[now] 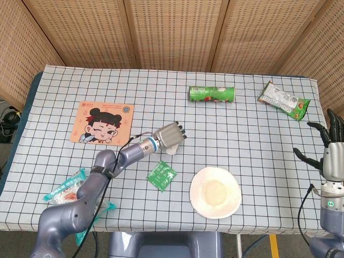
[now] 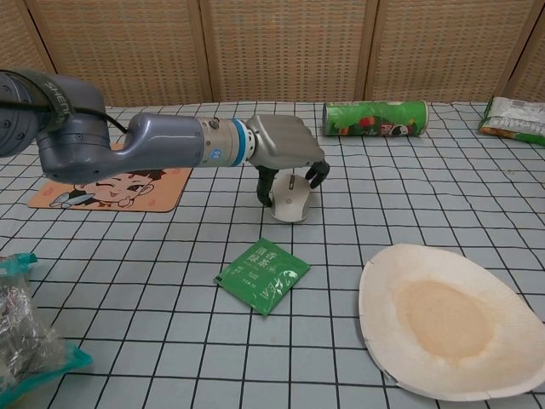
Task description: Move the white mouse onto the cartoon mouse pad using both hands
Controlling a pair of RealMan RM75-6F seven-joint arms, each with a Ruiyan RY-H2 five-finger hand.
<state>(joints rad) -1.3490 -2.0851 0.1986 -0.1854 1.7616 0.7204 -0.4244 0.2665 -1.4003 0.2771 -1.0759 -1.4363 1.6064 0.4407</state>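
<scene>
At the near left edge of the desk, crumpled teal snack wrappers are seen, partly cut off in the chest view. A paper plate is set at the near right, and a small green sachet lies flat to its left, well apart from it.

Just beyond the sachet, the white mouse is found near the middle of the desk, covered from above by the left hand. The fingers are curled down over the far and right sides of the mouse, and the thumb is pressed against its left side, so the mouse is gripped between them. In the chest view the mouse appears tilted, but whether it is lifted clear of the checked cloth cannot be told. In the head view only a pale sliver of the mouse is seen under the left hand.

Farther back on the left, the cartoon mouse pad lies flat, well apart from the mouse. At the far side, a green canister lies on its side, and a green and white snack bag is placed near the far right corner.

The right hand is held upright beside the right edge of the desk, its fingers spread, with nothing in it.
</scene>
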